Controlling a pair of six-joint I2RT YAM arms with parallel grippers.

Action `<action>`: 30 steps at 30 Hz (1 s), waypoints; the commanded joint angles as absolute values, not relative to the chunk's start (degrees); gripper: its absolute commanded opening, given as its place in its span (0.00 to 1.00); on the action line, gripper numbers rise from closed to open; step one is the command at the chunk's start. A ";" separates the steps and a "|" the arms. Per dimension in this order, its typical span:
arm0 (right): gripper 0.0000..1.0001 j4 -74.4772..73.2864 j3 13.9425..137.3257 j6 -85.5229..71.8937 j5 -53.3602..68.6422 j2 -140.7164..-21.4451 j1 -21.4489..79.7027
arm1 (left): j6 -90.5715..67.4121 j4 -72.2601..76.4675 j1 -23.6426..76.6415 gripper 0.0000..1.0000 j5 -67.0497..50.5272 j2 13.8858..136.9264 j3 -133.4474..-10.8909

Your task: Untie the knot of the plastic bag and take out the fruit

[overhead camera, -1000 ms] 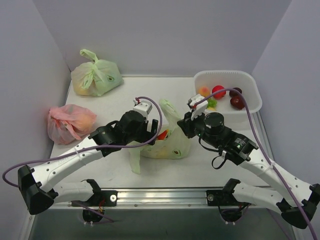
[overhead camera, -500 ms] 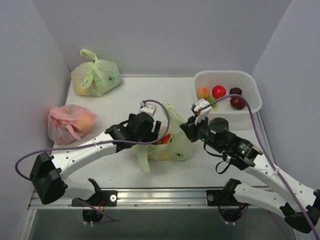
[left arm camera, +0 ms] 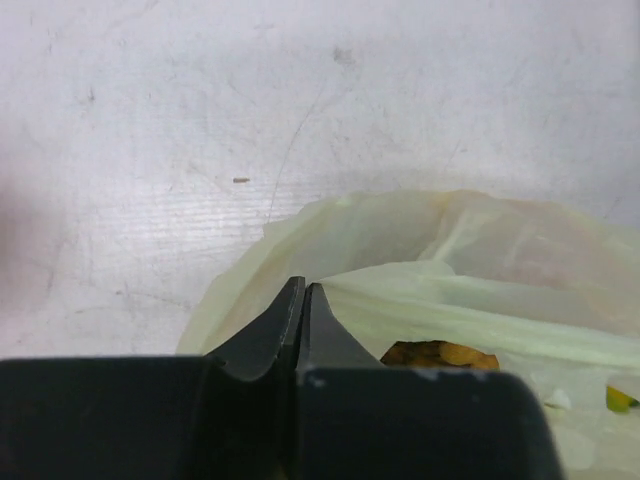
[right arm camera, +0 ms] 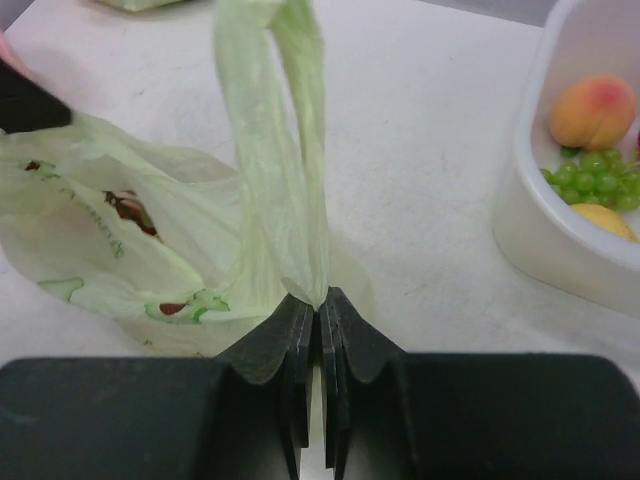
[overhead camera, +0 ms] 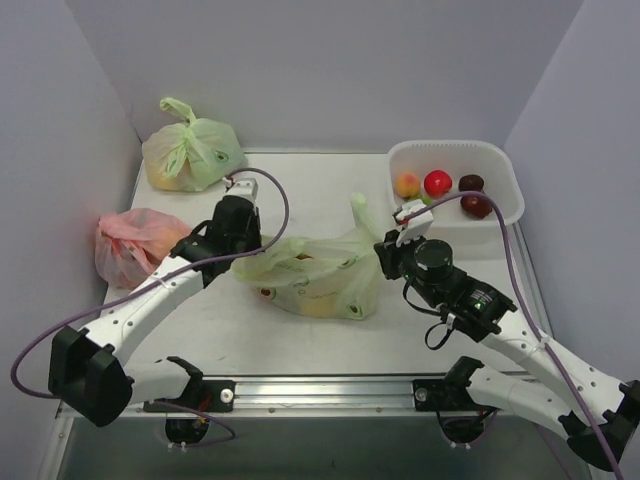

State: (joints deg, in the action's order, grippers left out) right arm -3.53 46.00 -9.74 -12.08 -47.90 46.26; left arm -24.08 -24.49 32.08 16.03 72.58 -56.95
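The pale-green plastic bag (overhead camera: 320,270) lies stretched out at the table's middle between my two grippers. My left gripper (overhead camera: 240,258) is shut on the bag's left rim (left arm camera: 400,285). My right gripper (overhead camera: 383,262) is shut on the film at the bag's right end (right arm camera: 318,285), below a handle ear (right arm camera: 270,130) that stands upright. Fruit (left arm camera: 435,353) shows orange-yellow just inside the bag, and a small red piece (overhead camera: 265,293) shows through its side. The knot does not show in any view.
A white tray (overhead camera: 455,148) at the back right holds a peach, a red round fruit, two maroon fruits and green grapes. Another plump green bag (overhead camera: 192,152) sits at the back left. A pink-red bag (overhead camera: 140,245) lies by the left wall.
My left gripper went from open to shut on the bag's rim and drew back to the left. The bag was pulled out long and flat. My right gripper kept its hold.
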 commanded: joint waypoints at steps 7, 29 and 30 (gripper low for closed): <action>0.36 -5.87 52.11 -18.90 -24.53 -54.93 37.62 | -14.06 -14.52 23.03 0.00 -2.44 58.99 -52.77; 0.55 -9.50 79.11 -10.19 -22.33 -82.07 59.59 | -17.32 -9.32 21.09 0.00 -7.83 49.92 -44.21; 0.56 -7.40 77.97 -10.89 -22.15 -82.96 59.42 | -17.31 -9.40 21.09 0.00 -7.82 50.01 -44.12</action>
